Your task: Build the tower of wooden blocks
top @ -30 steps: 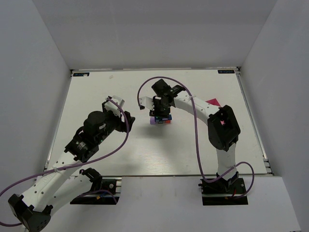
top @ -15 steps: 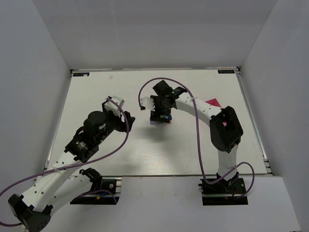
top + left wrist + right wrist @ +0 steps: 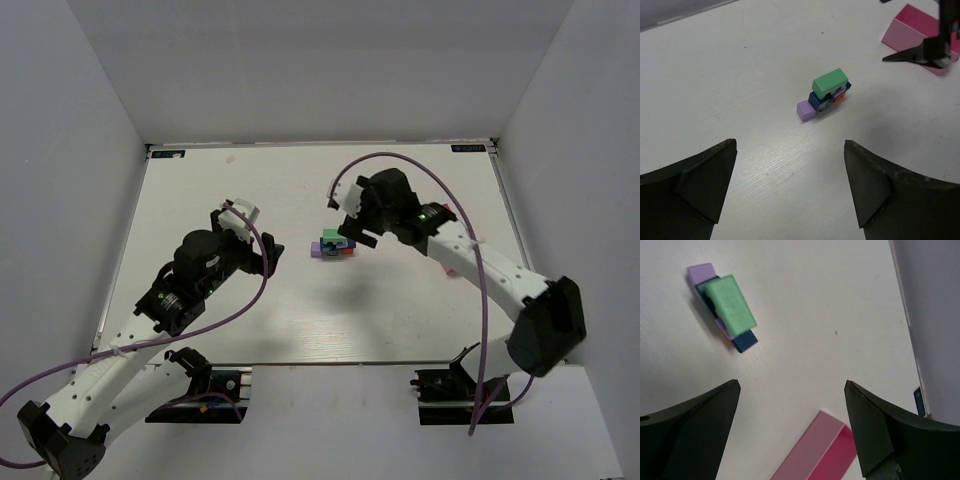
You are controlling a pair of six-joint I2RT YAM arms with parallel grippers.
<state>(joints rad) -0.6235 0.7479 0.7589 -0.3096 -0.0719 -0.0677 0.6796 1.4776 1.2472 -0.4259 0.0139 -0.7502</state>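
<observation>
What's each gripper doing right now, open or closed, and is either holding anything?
Left gripper: open, holding nothing.
Right gripper: open, holding nothing; the tower stands apart from it.

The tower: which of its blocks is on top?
The green block. It lies flat above a blue block, while the purple block sticks out at the bottom.

White wood-grain table (image 3: 200,190) — plain pale walls (image 3: 320,70) on three sides, soft even light
</observation>
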